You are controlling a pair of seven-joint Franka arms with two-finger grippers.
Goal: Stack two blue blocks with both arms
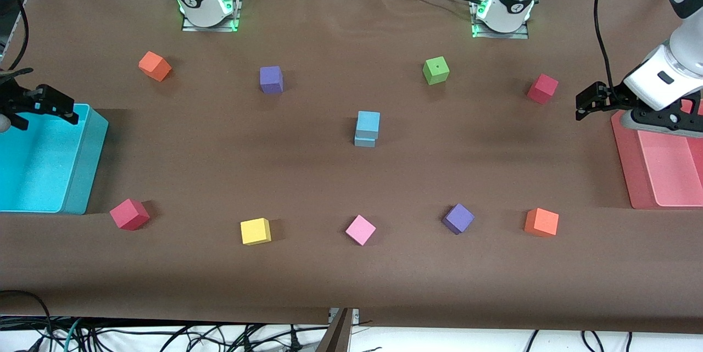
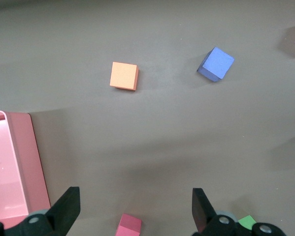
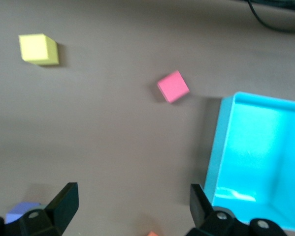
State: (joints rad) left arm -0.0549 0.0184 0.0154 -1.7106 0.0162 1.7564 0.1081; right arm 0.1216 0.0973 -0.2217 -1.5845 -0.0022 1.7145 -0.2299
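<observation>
The two light-blue blocks stand stacked at the middle of the table: the upper block (image 1: 368,123) sits on the lower one (image 1: 364,141), shifted slightly off its edges. My left gripper (image 1: 586,104) is open and empty, up in the air by the pink tray (image 1: 626,165) at the left arm's end of the table. In the left wrist view the left gripper (image 2: 136,196) has a red cube on the table showing between its fingers. My right gripper (image 1: 57,106) is open and empty over the rim of the cyan bin (image 1: 82,176). In the right wrist view the right gripper (image 3: 134,194) is also empty.
Loose cubes ring the stack: orange (image 1: 155,66), purple (image 1: 271,79), green (image 1: 436,70) and red (image 1: 542,88) toward the robots' bases. Red (image 1: 129,214), yellow (image 1: 256,231), pink (image 1: 360,229), purple (image 1: 458,218) and orange (image 1: 541,222) lie nearer the camera.
</observation>
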